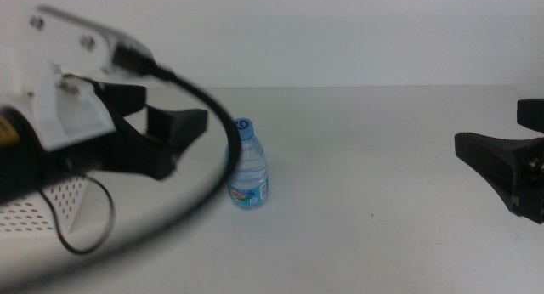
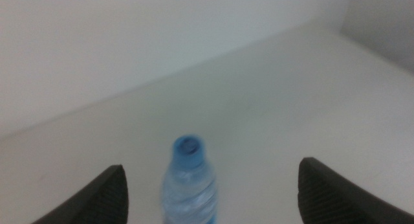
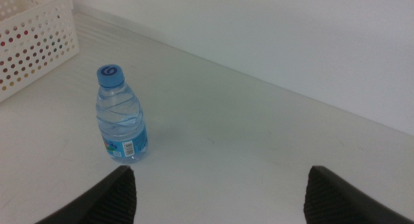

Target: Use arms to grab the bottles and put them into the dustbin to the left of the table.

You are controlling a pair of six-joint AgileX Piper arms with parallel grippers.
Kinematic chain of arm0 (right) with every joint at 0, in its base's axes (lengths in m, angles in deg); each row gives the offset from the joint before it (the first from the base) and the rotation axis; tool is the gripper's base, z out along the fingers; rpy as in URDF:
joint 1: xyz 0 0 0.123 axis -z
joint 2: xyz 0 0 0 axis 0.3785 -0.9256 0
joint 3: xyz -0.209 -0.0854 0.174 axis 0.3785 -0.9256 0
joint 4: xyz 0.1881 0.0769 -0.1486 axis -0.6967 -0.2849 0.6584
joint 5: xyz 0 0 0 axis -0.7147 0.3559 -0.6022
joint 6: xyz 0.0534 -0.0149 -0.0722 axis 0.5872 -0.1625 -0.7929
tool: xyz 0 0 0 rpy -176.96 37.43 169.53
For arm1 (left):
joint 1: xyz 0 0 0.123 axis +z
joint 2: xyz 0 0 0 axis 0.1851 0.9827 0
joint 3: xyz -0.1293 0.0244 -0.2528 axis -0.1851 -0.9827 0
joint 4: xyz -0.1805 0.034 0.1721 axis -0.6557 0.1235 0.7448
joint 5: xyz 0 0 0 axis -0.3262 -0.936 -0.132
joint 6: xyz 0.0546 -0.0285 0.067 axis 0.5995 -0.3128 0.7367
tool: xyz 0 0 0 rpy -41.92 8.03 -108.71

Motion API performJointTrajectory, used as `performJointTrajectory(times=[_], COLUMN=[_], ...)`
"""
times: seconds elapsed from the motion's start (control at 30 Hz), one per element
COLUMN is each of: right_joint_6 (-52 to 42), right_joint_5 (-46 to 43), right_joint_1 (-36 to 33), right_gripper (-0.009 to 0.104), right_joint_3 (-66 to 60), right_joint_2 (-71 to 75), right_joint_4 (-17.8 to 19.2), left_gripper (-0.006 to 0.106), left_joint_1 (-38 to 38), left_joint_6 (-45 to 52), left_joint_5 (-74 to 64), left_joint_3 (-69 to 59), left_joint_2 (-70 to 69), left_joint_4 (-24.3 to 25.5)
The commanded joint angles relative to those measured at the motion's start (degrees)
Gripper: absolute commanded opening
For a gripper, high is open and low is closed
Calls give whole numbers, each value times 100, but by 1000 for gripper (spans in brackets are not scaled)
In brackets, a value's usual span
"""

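Note:
A small clear water bottle (image 1: pixel 247 166) with a blue cap stands upright near the middle of the white table (image 1: pixel 365 234). My left gripper (image 1: pixel 183 141) hovers just left of it, open and holding nothing. In the left wrist view the bottle (image 2: pixel 187 185) stands between and beyond the spread jaws of the left gripper (image 2: pixel 210 166). My right gripper (image 1: pixel 501 132) waits at the right edge, far from the bottle. The right wrist view shows the right gripper (image 3: pixel 220 175) open and empty, the bottle (image 3: pixel 121 117) ahead of it. The white perforated dustbin (image 1: pixel 42 205) sits low at the left, behind the left arm.
A black cable (image 1: pixel 212 115) loops from the left wrist across the front of the bottle in the middle view. The dustbin (image 3: pixel 32 43) also shows in the right wrist view, beyond the bottle. A white wall closes the table's far edge.

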Motion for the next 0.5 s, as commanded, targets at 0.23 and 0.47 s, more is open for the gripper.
performJointTrajectory(times=[0.23,0.47], right_joint_6=[-74,-74], right_joint_5=[-360,-360], right_joint_1=[-19,-19], right_gripper=[68,68], right_joint_3=[147,147], right_joint_2=[25,25], right_joint_4=[38,38], left_gripper=[82,82], left_joint_1=[-817,-817], left_joint_6=[-942,-942], left_joint_5=[1670,1813], left_joint_3=[-782,-842], left_joint_2=[0,605], left_joint_4=[727,727])
